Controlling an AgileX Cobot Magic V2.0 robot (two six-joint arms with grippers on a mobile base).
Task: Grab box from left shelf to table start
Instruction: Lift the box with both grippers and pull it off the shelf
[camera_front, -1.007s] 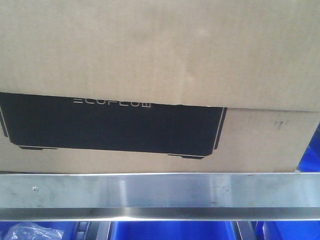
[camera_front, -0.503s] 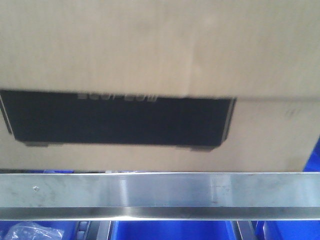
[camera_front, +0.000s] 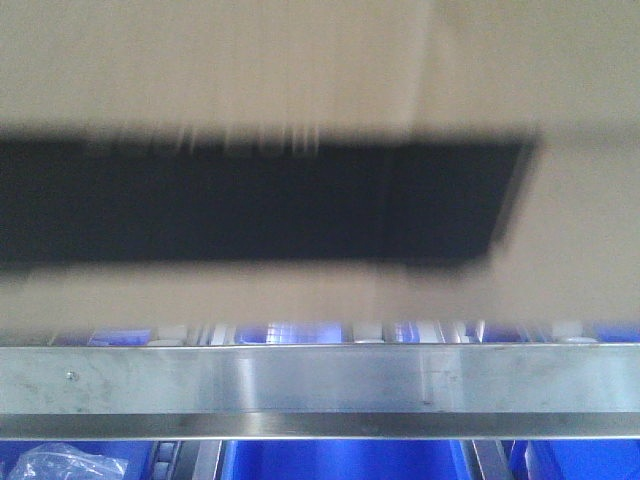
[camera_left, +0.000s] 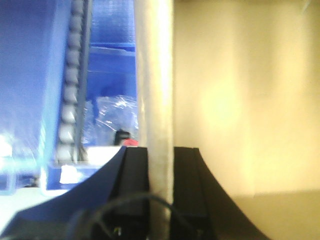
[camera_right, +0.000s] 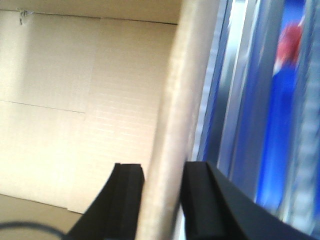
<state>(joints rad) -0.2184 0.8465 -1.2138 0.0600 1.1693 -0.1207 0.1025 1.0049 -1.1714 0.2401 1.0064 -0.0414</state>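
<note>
The box (camera_front: 320, 90) has risen off the left shelf (camera_front: 320, 385), baring white rollers (camera_front: 368, 331) beneath, though blur hides how far. The left gripper (camera_left: 160, 156) and right gripper (camera_right: 162, 174) each clamp a carton wall between narrowly parted jaws. Lifting both evenly should keep it level.

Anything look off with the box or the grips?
Nothing damaged or spilled. The box is badly blurred in the front view, so tilt can't be judged; its lower edge sits above the shelf rail. The left end effector and right end effector each clamp a box wall.
</note>
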